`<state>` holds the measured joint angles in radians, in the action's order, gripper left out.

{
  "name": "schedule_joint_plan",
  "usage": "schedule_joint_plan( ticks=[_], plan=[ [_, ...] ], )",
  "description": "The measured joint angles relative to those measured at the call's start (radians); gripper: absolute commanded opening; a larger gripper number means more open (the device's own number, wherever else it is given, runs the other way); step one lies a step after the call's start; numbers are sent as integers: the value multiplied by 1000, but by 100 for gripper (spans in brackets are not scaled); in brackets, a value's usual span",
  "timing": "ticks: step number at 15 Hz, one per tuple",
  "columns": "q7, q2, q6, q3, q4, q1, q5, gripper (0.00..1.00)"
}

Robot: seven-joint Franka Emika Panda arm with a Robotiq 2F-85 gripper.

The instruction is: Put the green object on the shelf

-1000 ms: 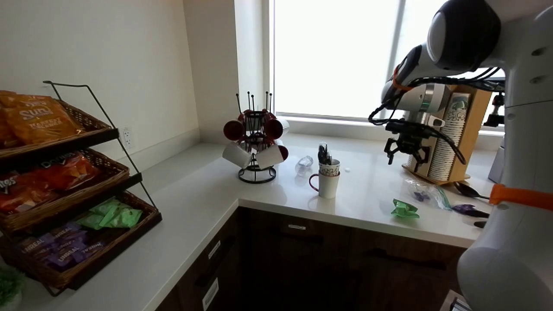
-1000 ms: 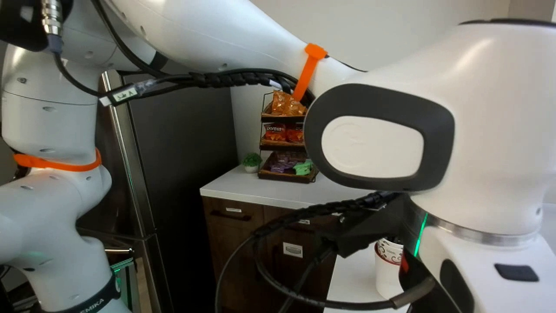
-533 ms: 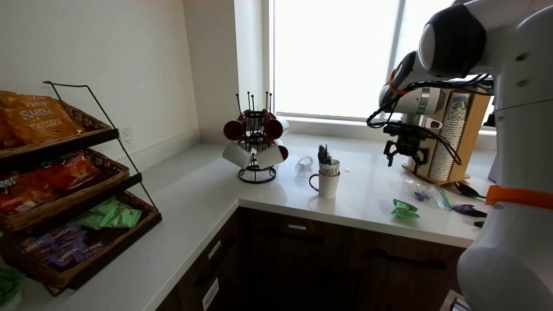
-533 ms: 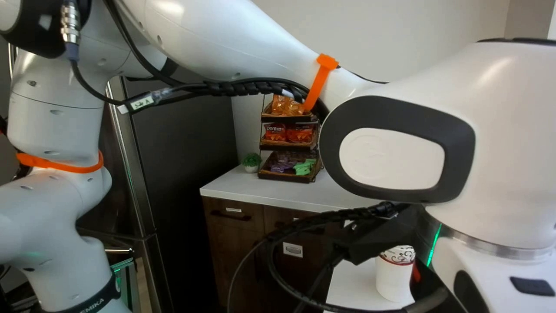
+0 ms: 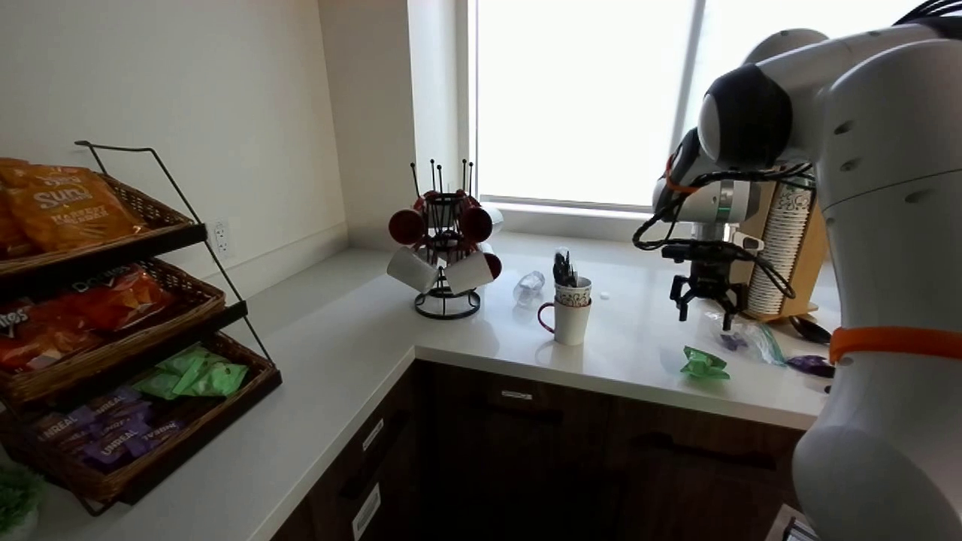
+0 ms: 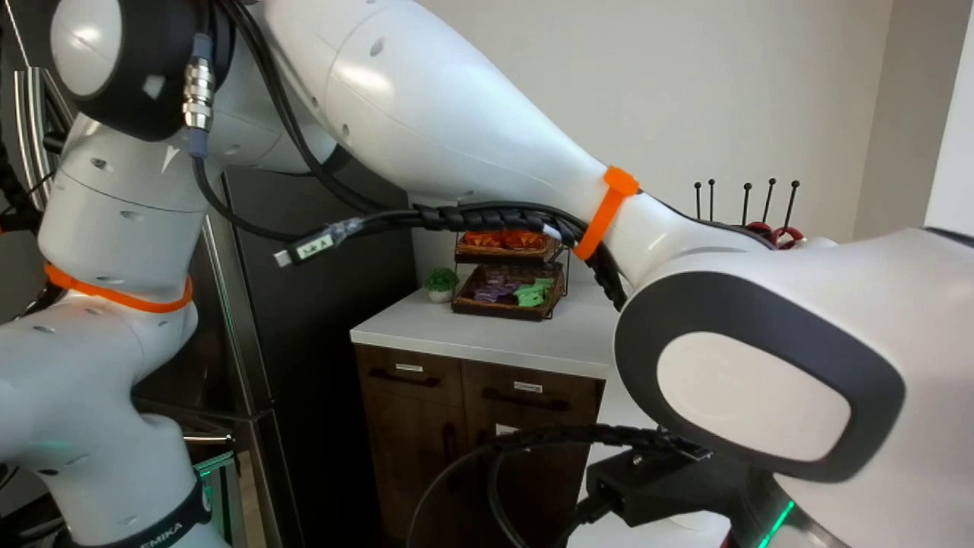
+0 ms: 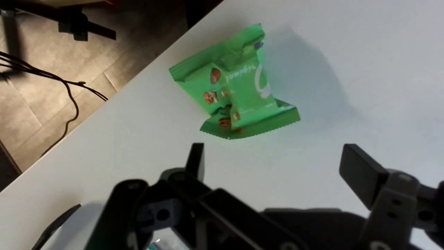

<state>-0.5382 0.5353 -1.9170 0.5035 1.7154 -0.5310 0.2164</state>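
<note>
1. Gripper [image 7: 272,161]: fingers [image 7: 362,175] spread wide, nothing held. Bare counter [image 7: 270,180] shows through the gap.
2. Green packet [image 7: 239,93]: lying on the counter. Wrist view has it out past the fingertips, above them in the picture. Its near end stops just short of the fingertip line, touching neither finger.
3. Lateral: packet is off-centre toward the picture-left finger. Most of it lines up with the gap; its left corner overshoots that fingertip. Picture-right finger is well apart from it.
4. Packet pose: creased, one crimped end facing the gripper, nut pictures and lettering up. Counter edge runs near its picture-left side, floor [image 7: 38,93] beyond.
5. In an exterior view, gripper hangs fingers-down above the counter, packet lower in the picture, near the front edge. Exact height over it: can't tell.
6. Shelf [image 5: 94,321]: well apart from the packet, seen in both exterior views. Bottom basket [image 5: 218,415] holds green packets [image 5: 199,373] and purple packets [image 5: 113,432]; red bags [image 5: 124,300] and orange bags [image 5: 71,214] sit higher.
7. Near the packet: clear bag [image 5: 760,338]. Farther off: white mug [image 5: 571,324], mug tree [image 5: 443,244].
</note>
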Motion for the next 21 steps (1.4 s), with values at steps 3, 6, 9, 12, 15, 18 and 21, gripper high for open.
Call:
schedule_joint_plan(
  ticks=[3, 6, 9, 12, 15, 18, 21],
  plan=[
    [-7, 58, 33, -1, -54, -15, -2, 100],
    [-8, 109, 65, -3, -106, -29, -2, 100],
    [-16, 152, 138, -7, -157, -44, -2, 100],
    [-47, 187, 222, -10, -206, -58, -2, 100],
    [-105, 215, 272, -11, -244, -65, -2, 100],
    [-157, 232, 268, -11, -257, -66, -2, 100],
    [-186, 243, 228, -11, -271, -68, -2, 100]
  ],
)
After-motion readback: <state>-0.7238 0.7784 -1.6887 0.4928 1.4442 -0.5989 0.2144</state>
